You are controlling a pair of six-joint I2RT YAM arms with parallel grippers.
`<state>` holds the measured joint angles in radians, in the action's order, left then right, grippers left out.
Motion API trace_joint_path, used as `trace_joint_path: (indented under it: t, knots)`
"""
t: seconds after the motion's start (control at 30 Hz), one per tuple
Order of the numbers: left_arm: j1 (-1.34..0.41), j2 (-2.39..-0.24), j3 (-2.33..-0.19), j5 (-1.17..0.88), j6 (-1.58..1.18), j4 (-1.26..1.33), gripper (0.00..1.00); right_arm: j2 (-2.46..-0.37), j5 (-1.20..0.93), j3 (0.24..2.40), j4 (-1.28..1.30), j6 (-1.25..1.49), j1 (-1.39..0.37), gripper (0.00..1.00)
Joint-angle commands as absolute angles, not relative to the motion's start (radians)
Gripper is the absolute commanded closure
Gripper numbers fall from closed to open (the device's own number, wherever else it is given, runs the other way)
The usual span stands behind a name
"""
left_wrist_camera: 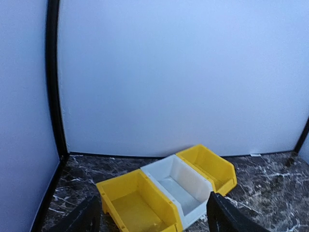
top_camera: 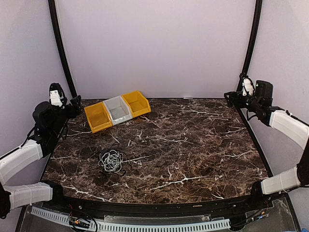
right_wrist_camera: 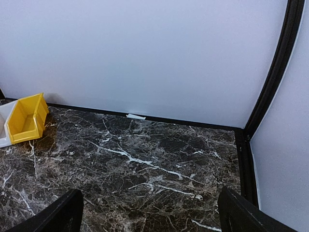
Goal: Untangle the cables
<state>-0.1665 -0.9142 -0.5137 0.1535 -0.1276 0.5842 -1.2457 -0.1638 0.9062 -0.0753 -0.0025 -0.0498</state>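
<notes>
The cables (top_camera: 111,161) lie as one palm-sized tangle of white, grey and black cord on the dark marble table (top_camera: 193,145), left of centre and toward the front. My left gripper (top_camera: 75,104) is raised at the far left edge, well behind the tangle, and stands open and empty. In the left wrist view its fingers (left_wrist_camera: 83,218) frame the bins, and the cables are out of view. My right gripper (top_camera: 231,98) hovers at the far right corner, open and empty. The right wrist view shows only bare table between its fingers (right_wrist_camera: 60,215).
Three empty bins stand in a row at the back left: a yellow bin (top_camera: 98,116), a white bin (top_camera: 117,109) and a second yellow bin (top_camera: 136,103). Black frame posts (top_camera: 60,43) rise at both back corners. A scrap of white tape (right_wrist_camera: 135,116) lies by the back wall.
</notes>
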Motion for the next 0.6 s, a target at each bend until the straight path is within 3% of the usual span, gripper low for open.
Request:
trace_joint_path:
  t: [0.0,0.17,0.3,0.47,0.57]
  knots:
    - [-0.206,-0.957,-0.712,-0.199,-0.179,0.204,0.22,-1.208,-0.298,0.949,-0.012,-0.124,-0.050,0.02]
    - [-0.378,-0.965,-0.865,-0.195,-0.178,-0.096,0.25,-1.252,-0.597,1.004,0.176,-0.285,-0.066,0.06]
    - [-0.464,-1.001,-0.942,-0.200,-0.225,-0.270,0.30,-1.276,-0.615,1.007,0.227,-0.353,-0.138,0.10]
    - [-0.564,-1.131,-0.998,-0.149,-0.334,-0.514,0.46,-1.286,-0.745,0.918,0.225,-0.426,-0.181,0.13]
    - [-0.693,-1.165,-0.985,-0.079,-0.392,-0.564,0.48,-1.287,-0.753,0.854,0.202,-0.457,-0.192,0.16]
